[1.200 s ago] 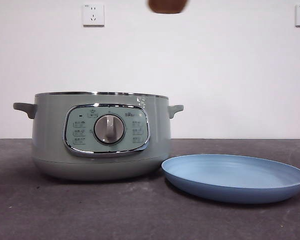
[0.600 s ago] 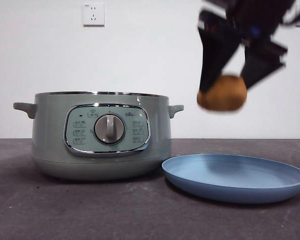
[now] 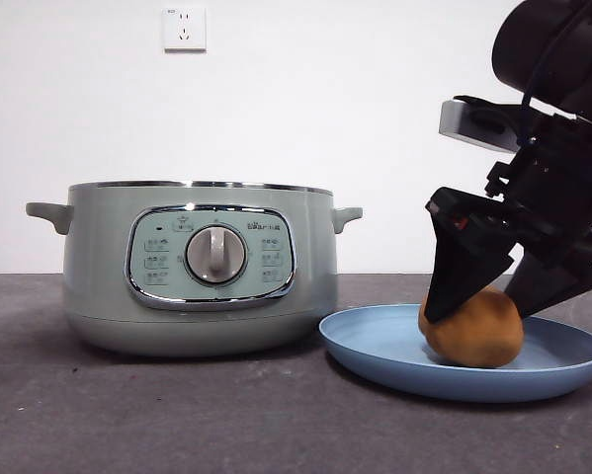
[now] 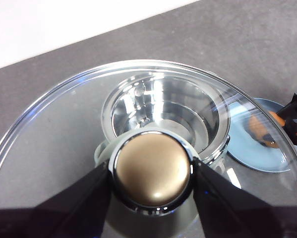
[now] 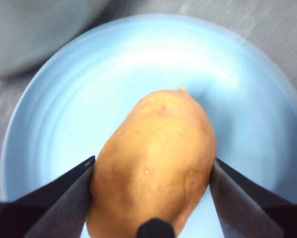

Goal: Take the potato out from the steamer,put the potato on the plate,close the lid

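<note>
Steamer [image 3: 199,267] beside plate [image 3: 375,348], lidless

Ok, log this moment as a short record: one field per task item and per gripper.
potato: resting in the plate, between the right gripper's jaws
plate: on the table beside the steamer
steamer: open, no lid on it
lid: held up above the steamer
left gripper: shut on the lid's knob
right gripper: shut on the potato

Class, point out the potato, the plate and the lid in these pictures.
potato [image 3: 473,334]: front view, middle of its side.
plate [image 3: 375,346]: front view, bare rim nearest the pot.
lid [image 4: 152,168]: left wrist view, top of its knob.
</note>
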`<state>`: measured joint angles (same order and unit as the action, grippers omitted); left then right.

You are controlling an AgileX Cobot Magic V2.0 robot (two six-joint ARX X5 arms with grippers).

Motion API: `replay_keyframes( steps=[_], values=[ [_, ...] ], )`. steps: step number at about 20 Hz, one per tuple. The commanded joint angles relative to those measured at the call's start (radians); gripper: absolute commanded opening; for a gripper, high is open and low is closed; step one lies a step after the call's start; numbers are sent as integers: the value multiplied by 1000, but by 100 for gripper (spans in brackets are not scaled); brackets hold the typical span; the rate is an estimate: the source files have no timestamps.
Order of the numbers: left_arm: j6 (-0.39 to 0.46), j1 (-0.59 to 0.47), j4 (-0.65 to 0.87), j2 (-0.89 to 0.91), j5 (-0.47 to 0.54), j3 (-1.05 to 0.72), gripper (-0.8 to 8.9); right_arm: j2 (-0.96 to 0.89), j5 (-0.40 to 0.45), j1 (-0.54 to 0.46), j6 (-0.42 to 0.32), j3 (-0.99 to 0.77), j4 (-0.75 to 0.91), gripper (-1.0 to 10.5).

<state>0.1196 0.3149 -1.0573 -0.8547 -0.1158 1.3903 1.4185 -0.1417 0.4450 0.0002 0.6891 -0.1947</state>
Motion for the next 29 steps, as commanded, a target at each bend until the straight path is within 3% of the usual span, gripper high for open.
replay_keyframes(
  steps=[1, 3, 4, 7, 8, 16, 19, 23, 29],
  values=[
    [-3, 0, 79, -28, -54, 5, -12, 8, -17, 0, 10, -7, 11, -10],
    [-3, 0, 115, -66, -76, 5, -12, 8, -16, 0, 19, -7, 6, 14],
    [-3, 0, 131, -85, -77, 5, -12, 8, -16, 0, 25, -7, 2, 83],
    [0, 0, 184, -161, -108, 5, -12, 8, -13, 0, 58, -6, -2, 576],
    [5, 0, 201, -184, -127, 5, -12, 8, -13, 0, 63, -6, -2, 603],
    [44, 27, 363, -395, -129, 5, -12, -49, -8, 0, 75, 37, -10, 599],
    [47, 43, 409, -466, -129, 5, -12, -148, -3, 0, 81, 56, -24, 599],
    [68, 58, 451, -549, -128, 5, -12, -331, 74, 0, 81, 73, -55, 599],
    [69, 72, 503, -649, -127, 5, -12, -551, 96, 0, 82, 109, -113, 599]
  ],
)
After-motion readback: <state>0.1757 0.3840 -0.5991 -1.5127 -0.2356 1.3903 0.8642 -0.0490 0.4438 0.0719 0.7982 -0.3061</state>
